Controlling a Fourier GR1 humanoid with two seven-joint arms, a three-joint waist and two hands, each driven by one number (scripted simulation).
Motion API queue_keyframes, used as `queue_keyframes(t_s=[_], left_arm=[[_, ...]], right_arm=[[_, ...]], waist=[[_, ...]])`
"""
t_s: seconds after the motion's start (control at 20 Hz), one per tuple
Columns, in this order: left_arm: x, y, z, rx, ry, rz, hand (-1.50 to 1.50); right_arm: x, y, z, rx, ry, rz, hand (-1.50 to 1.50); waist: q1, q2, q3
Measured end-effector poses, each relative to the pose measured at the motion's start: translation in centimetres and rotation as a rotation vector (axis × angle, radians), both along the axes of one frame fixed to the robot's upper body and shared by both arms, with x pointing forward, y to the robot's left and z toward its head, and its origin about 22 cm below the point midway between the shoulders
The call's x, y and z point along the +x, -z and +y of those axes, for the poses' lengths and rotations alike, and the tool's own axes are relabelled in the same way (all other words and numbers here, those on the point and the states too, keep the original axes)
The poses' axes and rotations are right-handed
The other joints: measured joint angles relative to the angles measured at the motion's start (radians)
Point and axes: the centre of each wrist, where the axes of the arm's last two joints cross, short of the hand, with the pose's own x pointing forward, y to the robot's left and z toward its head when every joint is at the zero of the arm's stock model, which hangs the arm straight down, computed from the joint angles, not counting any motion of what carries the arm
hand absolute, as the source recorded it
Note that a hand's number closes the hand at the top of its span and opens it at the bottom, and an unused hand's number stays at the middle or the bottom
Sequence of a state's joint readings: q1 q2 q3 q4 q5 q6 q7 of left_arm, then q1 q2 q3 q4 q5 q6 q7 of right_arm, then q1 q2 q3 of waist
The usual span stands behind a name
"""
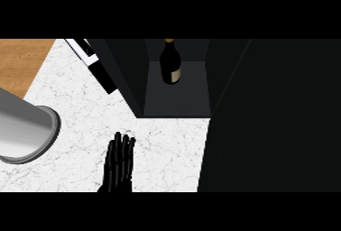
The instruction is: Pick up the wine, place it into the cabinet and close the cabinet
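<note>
The wine bottle [171, 63], dark with a pale label, stands upright inside the open cabinet [177, 101], toward the back of its dark floor. My left hand [118, 164] rises from the lower edge onto the white marble counter [166, 149], in front of the cabinet and a little to its left. Its fingers are straight and point up, it holds nothing, and it is well apart from the bottle. A wide dark door panel [273, 117] fills the right side of the view, its left edge slanting down past the cabinet opening. My right hand does not show.
A big grey cylinder [23, 131] comes in from the left edge over the counter. A narrow dark panel with a white edge [100, 67] angles out at the cabinet's left. Wooden surface [20, 58] lies at the top left.
</note>
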State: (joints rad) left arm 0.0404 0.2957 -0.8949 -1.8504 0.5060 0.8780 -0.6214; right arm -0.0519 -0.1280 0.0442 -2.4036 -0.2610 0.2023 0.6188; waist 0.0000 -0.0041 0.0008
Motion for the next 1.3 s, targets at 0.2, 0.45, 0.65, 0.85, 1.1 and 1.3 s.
queue_keyframes(t_s=[0.2,0.45,0.65,0.85,1.1,1.3], left_arm=[[-1.8,-1.0,2.1,0.006,0.042,-0.005,-1.5],[-2.3,-1.6,4.7,0.021,0.064,-0.011,-1.5],[-2.1,-2.1,6.9,0.025,0.048,-0.016,-1.5],[-2.0,-2.7,8.7,0.023,0.028,-0.029,-1.5],[-2.2,-3.5,11.1,0.017,-0.002,-0.044,-1.5],[-2.3,-4.4,13.3,0.014,-0.02,-0.045,-1.5]], right_arm=[[-0.4,0.6,-0.2,-0.037,-0.04,0.012,1.5],[-0.6,1.1,0.5,-0.042,-0.103,0.034,1.5],[-1.2,2.3,1.4,-0.018,-0.16,0.115,1.5],[-1.7,2.8,2.6,0.004,-0.219,0.188,1.5],[-2.4,3.1,4.5,-0.003,-0.361,0.206,1.5],[-3.2,3.0,6.5,0.001,-0.476,0.218,1.5]], waist=[[-0.001,0.0,0.0],[-0.001,0.0,-0.001],[-0.002,0.0,-0.001],[-0.001,0.0,-0.001],[0.004,-0.002,-0.002],[0.004,-0.004,-0.002]])
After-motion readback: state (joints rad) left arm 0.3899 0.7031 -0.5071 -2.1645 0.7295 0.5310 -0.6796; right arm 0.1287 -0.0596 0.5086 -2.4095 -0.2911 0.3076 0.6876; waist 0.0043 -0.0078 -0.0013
